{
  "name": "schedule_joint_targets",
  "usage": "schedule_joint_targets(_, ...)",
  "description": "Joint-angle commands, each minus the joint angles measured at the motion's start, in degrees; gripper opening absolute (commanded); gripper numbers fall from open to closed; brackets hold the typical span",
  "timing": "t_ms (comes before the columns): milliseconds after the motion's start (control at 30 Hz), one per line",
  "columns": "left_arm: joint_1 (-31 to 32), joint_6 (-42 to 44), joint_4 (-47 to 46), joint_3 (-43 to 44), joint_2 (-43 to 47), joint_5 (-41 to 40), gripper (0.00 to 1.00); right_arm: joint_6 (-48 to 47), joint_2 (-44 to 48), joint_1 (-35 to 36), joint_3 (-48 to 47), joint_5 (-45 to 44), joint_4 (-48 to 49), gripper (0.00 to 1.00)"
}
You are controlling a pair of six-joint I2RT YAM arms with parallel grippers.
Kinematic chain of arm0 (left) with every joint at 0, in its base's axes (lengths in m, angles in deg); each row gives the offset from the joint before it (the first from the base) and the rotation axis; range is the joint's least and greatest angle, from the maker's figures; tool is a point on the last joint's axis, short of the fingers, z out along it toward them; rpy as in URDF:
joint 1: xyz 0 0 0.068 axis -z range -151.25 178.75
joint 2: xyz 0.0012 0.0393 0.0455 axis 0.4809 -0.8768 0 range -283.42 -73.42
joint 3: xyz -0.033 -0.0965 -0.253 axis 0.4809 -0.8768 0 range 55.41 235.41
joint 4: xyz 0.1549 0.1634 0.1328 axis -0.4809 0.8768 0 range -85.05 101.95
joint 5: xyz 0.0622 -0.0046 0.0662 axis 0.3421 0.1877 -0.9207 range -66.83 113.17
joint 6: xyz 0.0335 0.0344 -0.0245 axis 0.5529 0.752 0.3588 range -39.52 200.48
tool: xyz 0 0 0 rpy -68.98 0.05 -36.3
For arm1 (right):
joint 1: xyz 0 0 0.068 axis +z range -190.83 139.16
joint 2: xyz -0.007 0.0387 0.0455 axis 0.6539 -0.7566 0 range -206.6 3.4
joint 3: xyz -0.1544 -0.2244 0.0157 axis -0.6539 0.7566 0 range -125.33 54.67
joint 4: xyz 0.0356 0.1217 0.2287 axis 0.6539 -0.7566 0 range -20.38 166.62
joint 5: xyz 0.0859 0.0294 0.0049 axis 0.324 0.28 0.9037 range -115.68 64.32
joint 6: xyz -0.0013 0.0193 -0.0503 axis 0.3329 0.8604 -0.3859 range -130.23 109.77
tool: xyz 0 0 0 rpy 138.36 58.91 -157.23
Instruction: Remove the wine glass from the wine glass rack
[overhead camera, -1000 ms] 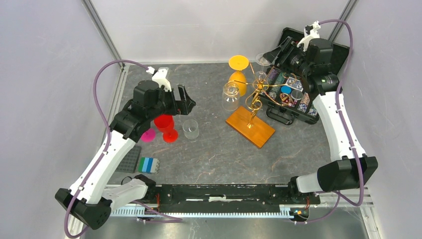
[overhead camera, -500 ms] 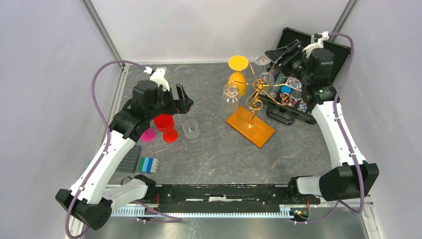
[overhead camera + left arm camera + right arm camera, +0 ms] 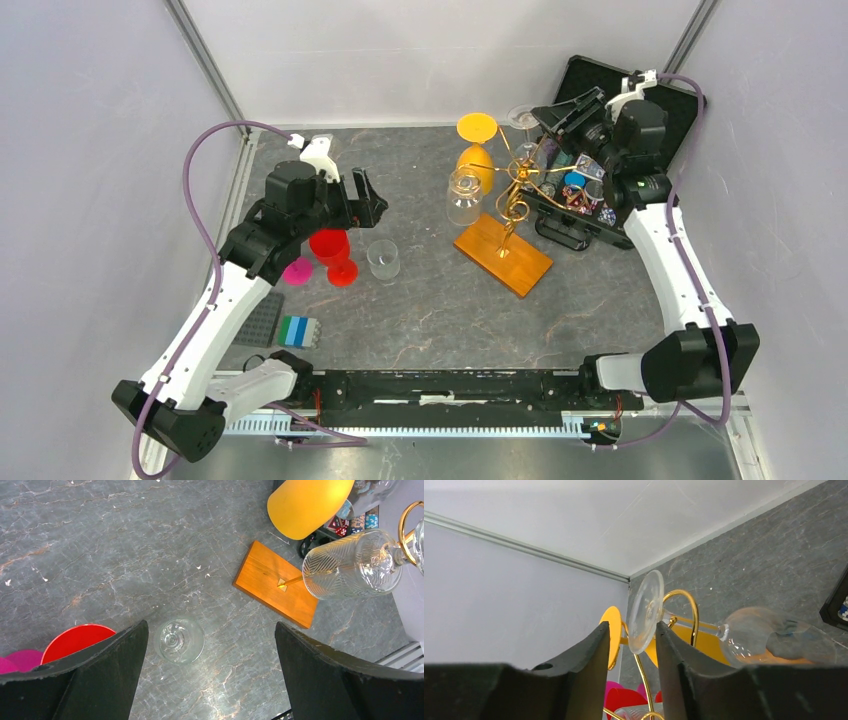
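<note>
The gold wire wine glass rack (image 3: 514, 196) stands on its orange-brown wooden base (image 3: 503, 255). A clear wine glass hangs on it at the back, its round foot (image 3: 520, 117) beside my right gripper (image 3: 550, 112). In the right wrist view the foot (image 3: 645, 611) sits between the narrowly parted fingers of the gripper (image 3: 632, 625). It touches one finger and has a gap to the other. An orange wine glass (image 3: 478, 150) and a patterned clear glass (image 3: 463, 195) also hang there. My left gripper (image 3: 372, 198) is open and empty, high over a clear tumbler (image 3: 178, 641).
An open black case (image 3: 600, 200) of dice and chips lies right behind the rack. A red cup (image 3: 330, 245), a red glass foot (image 3: 343, 272), a pink piece (image 3: 296, 270) and the tumbler (image 3: 383, 260) stand at the left. A grey plate (image 3: 258, 320) with blue-green blocks lies nearer.
My right gripper has turned a little beside the clear glass's foot. The left arm has barely moved.
</note>
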Motion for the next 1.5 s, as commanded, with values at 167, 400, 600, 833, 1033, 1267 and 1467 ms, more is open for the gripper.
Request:
schedule_joint_targets(167,-0.58,0.2,-1.32,0.07,0.99,-1.21,1.0,-0.04,-3.16,0.54,-0.79,-1.03,-1.27,0.35)
schedule_joint_targets(400,-0.67,0.09,-1.41,0.02,1.02,-1.1,1.0,4.39,-2.7,0.61,3.99,-1.65,6.16,0.26)
schedule_joint_targets(600,-0.75,0.11,-1.41,-0.26,1.33,-1.04,1.0,4.25,-1.47,0.73,4.64,-4.92,6.84,0.14)
schedule_joint_targets(833,-0.77,0.03,-1.41,-0.28,1.26,-0.9,1.0,4.65,-0.63,0.71,4.04,-6.67,6.55,0.0)
schedule_joint_targets(1033,-0.93,0.04,-1.45,-0.18,1.49,-0.77,1.0,8.89,1.65,0.76,6.05,-8.06,11.32,0.0)
schedule_joint_targets(1267,-0.93,0.0,-1.43,-0.02,1.65,-0.46,1.0,11.97,3.41,0.72,7.2,-11.42,13.61,0.0)
schedule_joint_targets(1467,-0.92,0.03,-1.46,-0.19,2.07,-0.41,1.0,12.0,4.58,0.73,6.99,-13.75,12.68,0.0)
